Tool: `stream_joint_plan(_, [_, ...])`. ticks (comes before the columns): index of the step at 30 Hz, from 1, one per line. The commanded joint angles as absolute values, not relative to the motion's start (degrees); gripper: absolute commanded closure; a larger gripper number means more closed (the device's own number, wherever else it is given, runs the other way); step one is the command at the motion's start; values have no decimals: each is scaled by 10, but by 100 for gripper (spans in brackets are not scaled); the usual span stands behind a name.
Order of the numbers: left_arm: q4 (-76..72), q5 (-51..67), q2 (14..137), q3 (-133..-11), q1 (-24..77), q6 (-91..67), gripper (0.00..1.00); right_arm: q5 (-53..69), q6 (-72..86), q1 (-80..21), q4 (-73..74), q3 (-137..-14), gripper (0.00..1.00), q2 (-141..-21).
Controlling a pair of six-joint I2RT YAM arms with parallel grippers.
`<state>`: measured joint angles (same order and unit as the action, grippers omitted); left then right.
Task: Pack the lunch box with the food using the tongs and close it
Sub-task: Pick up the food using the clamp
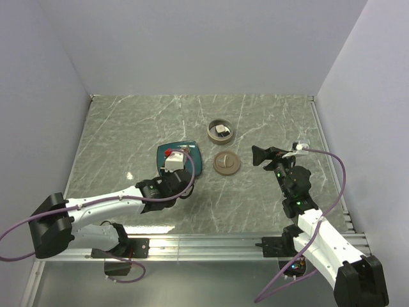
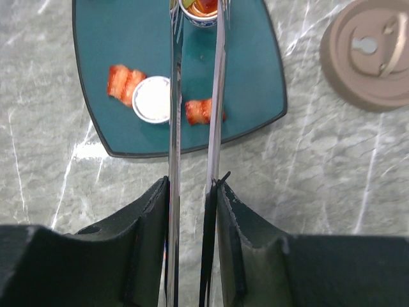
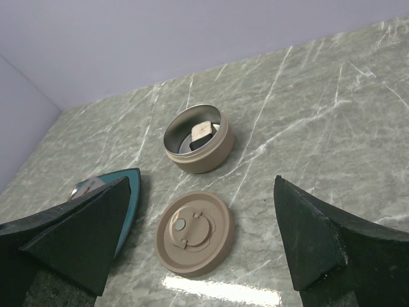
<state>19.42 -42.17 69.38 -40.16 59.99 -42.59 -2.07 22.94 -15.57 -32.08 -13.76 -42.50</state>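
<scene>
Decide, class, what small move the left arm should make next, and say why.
Probably lift the tongs slightly, straight up. The left gripper is clamped on them, and their arms bracket a food piece on the teal plate, so it looks pinched, though the tips are out of view. The lunch box stands open, lid off.

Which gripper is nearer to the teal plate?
Left. The left gripper, shut on the tongs, sits at the near edge of the teal plate; the right gripper hangs open beyond the lid, to the plate's right.
</scene>
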Motion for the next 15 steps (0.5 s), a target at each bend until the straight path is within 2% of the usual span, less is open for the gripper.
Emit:
stream_joint_plan(1, [178, -449, 672, -432, 601, -410, 72, -20, 230, -152, -332, -134, 0, -423])
stream_joint_plan(15, [104, -410, 697, -467, 572, -339, 73, -23, 230, -152, -333, -133, 0, -425])
